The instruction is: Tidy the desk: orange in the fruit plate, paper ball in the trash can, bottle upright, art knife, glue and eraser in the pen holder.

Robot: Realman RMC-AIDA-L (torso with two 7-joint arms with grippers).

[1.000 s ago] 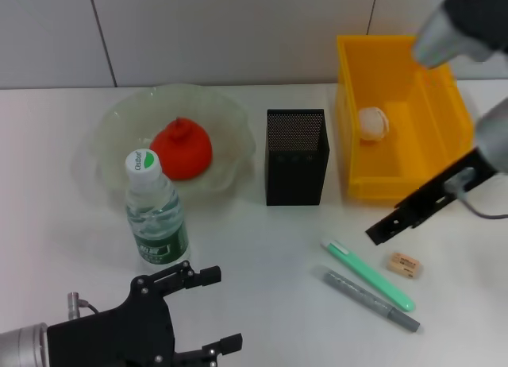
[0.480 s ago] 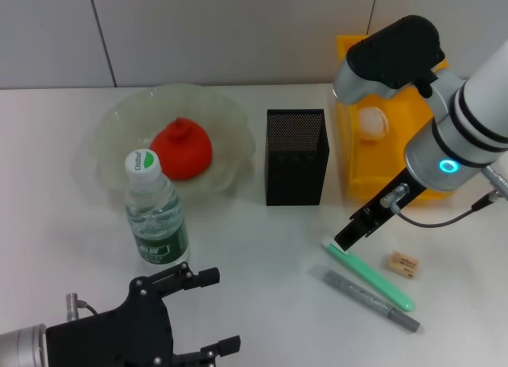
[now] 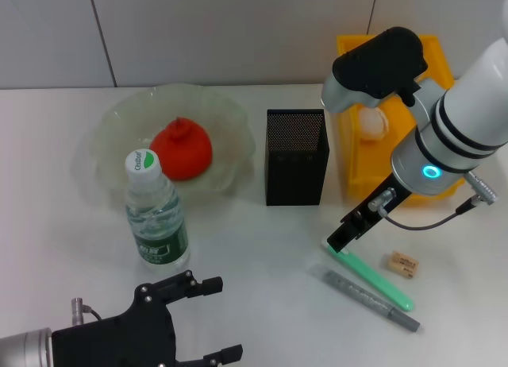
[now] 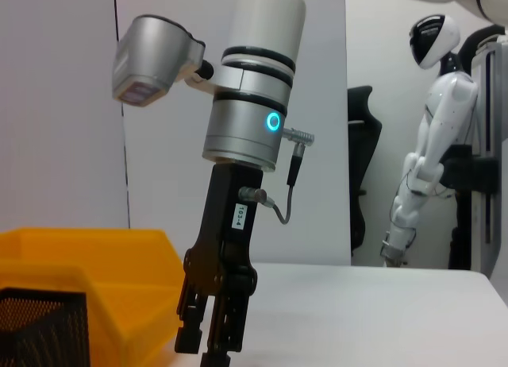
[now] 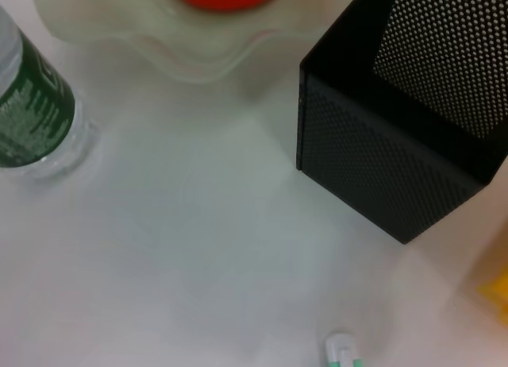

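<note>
The orange (image 3: 181,148) lies in the glass fruit plate (image 3: 111,129). The bottle (image 3: 155,216) stands upright in front of the plate. The paper ball (image 3: 373,122) lies in the yellow trash can (image 3: 353,129). The green art knife (image 3: 373,278), the grey glue stick (image 3: 369,299) and the eraser (image 3: 404,264) lie on the desk, right of the black mesh pen holder (image 3: 295,164). My right gripper (image 3: 337,241) hangs just over the knife's left end, open and empty. The knife's tip shows in the right wrist view (image 5: 343,353). My left gripper (image 3: 218,319) is open and empty at the front left.
The right arm's bulk stands in front of the trash can. The left wrist view shows the right gripper (image 4: 210,347) beside the trash can (image 4: 103,272) and the pen holder's corner (image 4: 40,327). Bare desk lies between the bottle and the knife.
My right arm has swung from above the trash can leftward and down to the art knife's left end. My left gripper has sunk slightly.
</note>
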